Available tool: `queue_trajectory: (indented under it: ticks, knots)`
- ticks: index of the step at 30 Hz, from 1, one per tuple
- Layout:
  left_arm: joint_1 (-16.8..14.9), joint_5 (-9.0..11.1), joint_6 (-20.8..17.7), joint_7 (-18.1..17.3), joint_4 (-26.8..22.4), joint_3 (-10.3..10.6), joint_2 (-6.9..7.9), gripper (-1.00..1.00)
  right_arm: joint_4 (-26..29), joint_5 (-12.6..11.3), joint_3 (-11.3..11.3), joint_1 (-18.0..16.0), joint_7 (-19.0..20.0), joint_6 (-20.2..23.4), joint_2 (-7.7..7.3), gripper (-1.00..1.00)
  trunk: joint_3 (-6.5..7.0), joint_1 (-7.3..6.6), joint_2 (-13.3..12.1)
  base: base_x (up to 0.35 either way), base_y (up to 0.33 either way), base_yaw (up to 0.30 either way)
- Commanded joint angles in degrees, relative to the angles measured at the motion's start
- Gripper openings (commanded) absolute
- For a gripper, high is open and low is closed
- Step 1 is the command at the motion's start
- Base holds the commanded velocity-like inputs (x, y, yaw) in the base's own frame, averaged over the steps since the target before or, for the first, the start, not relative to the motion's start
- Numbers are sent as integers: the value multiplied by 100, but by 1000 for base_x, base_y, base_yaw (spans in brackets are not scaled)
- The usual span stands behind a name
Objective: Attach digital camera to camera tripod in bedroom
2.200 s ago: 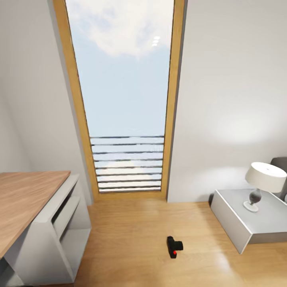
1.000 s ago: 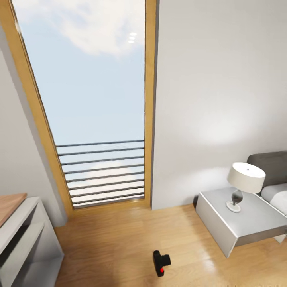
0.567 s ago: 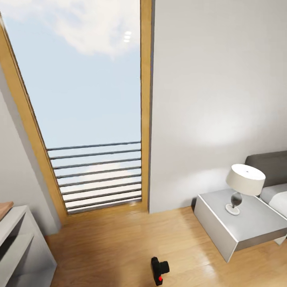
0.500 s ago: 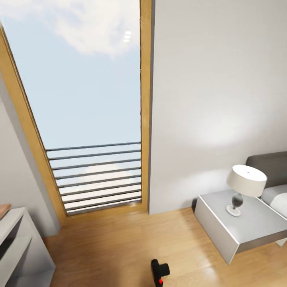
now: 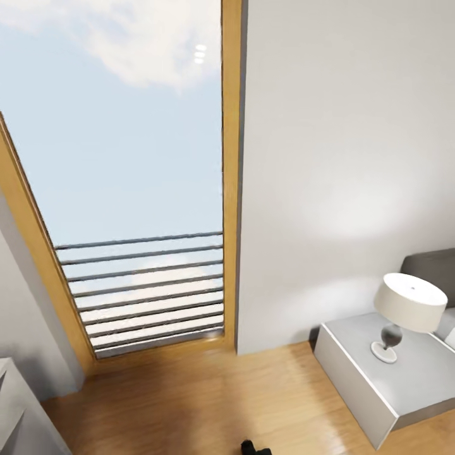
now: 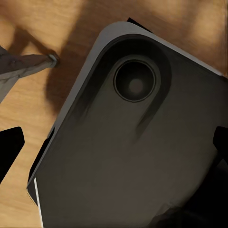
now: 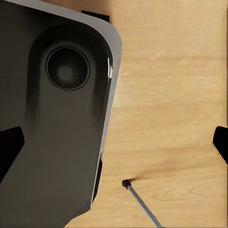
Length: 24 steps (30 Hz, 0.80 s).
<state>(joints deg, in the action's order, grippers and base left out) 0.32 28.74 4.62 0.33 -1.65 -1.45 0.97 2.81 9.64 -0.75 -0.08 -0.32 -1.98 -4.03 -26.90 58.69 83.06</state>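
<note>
Head view, left to right: corner of a grey shelf unit (image 5: 16,411) at the lower left, tall wood-framed window (image 5: 229,189) with slatted railing, white wall, then a grey nightstand (image 5: 379,385) with a lamp (image 5: 404,309) on it and a bit of the bed (image 5: 430,268) behind.

Camera (image 5: 255,449) sits on the wood floor (image 5: 189,398) at the very bottom edge of the head view, mostly cropped, roughly centre. Tripod isn't visible here.

Left claw (image 6: 114,147): black fingertips sit at opposite edges of the left wrist view, so spread wide, nothing between them; the robot's dark base (image 6: 133,142) is below it. Right claw (image 7: 114,147): same, wide apart, empty, over base and floor.

Handling guess: camera is small, rigid, light, probably smooth plastic, so slippery. Take it across the flat body sides, clear of the lens bump and top button. It's low on the floor, so expect a deep trunk bend.
</note>
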Motion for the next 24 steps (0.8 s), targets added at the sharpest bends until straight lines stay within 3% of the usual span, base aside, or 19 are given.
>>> queue_trajectory:
  ticks: [1, 13, 24]
  knots:
    - [3, 0, 4, 3, -11, -13, 0, 100, 0, 38, -4, -1, -3, -13, -1, 100, -4, 3, 2, 323, 0, 0]
    - [3, 8, 4, -33, -11, -13, 8, 100, 0, 38, -4, -1, -3, -13, -1, 100, -4, 3, 2, 323, 18, 0]
    - [3, 16, 5, -41, -11, -14, 8, 100, 0, 38, -4, -1, -3, -13, -4, 100, -4, 3, 2, 322, 130, 0]
